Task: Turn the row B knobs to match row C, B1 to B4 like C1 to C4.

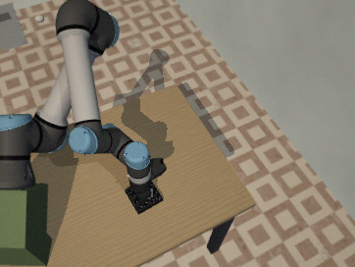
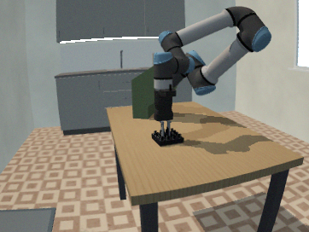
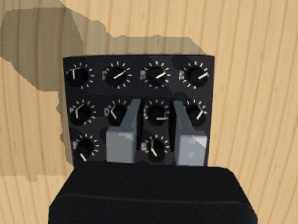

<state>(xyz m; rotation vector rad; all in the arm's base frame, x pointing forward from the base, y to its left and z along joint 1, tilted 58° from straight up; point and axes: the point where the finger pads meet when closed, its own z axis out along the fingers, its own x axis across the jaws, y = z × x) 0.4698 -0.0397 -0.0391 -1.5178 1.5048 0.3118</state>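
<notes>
The black knob box stands on the table. In the wrist view its rear is right and knob 1 of each row is at the top. My gripper is partly open, one finger on each side of B2; contact is not visible. B2's line points right, toward the rear. C2's line points up-left. B1 and C1 both point right and slightly up. B3 has its line toward the upper left. C3, A3 and the fourth knobs are hidden by the gripper.
A1 and A2 are right of row B; D1, D2 and D3 are at the left. The wooden table surrounds the box. A green block stands by the arm's base.
</notes>
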